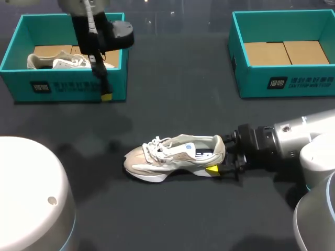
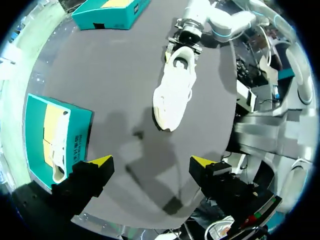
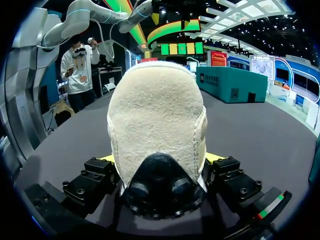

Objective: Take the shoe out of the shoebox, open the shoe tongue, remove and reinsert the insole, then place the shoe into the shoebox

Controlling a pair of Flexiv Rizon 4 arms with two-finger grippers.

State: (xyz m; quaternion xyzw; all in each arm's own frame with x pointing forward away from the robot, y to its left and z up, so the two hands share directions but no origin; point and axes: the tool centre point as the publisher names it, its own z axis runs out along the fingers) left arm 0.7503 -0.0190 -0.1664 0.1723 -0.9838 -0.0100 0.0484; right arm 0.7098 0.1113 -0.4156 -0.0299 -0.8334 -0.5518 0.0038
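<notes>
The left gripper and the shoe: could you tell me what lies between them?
Only bare table lies between left gripper and shoe, as the head and left wrist views show.

The shoe (image 1: 175, 157) stands on its sole at the centre of the black table (image 1: 172, 219), toe toward my left. The right gripper (image 1: 224, 157) sits at the heel; one yellow fingertip (image 1: 212, 169) lies against the heel's near side. The left gripper (image 1: 104, 91) hangs over the front wall of the left shoebox (image 1: 63, 89), which holds a second shoe (image 1: 57, 61). The right shoebox (image 1: 282, 78) shows a cardboard floor.
</notes>
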